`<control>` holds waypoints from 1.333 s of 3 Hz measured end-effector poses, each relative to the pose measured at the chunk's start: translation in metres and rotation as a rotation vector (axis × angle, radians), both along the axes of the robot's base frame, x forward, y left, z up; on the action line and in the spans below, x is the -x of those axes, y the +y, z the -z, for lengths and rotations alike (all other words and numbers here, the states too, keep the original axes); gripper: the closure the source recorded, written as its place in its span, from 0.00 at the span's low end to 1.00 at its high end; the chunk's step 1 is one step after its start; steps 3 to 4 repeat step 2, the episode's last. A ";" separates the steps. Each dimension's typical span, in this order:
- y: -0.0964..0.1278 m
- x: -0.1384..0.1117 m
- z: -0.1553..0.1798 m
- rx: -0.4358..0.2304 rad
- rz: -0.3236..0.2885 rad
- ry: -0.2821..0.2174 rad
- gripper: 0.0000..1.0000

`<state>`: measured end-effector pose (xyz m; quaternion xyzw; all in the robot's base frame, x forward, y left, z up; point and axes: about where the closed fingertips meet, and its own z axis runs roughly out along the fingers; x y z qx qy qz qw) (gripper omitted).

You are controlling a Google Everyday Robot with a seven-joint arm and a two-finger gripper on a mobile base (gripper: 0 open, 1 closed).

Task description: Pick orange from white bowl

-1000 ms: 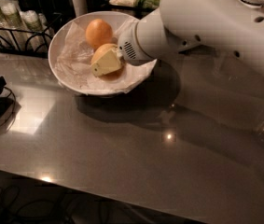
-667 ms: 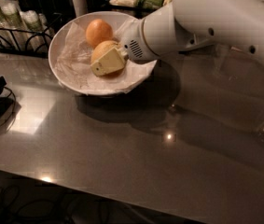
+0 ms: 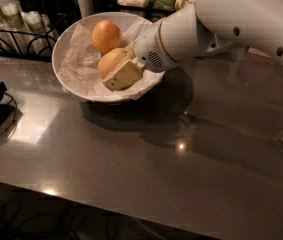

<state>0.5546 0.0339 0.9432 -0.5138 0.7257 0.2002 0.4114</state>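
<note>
Two fruits lie in the white bowl on the tabletop. The tool touches the paler orange near the bowl's right side, with the deeper-orange fruit just behind.

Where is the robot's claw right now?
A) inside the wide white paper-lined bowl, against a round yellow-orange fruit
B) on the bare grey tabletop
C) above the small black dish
A: the claw sits inside the wide white paper-lined bowl, touching the nearer round yellow-orange fruit.
</note>
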 end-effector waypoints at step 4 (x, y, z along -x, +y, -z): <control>-0.006 -0.006 0.001 0.042 0.008 -0.073 1.00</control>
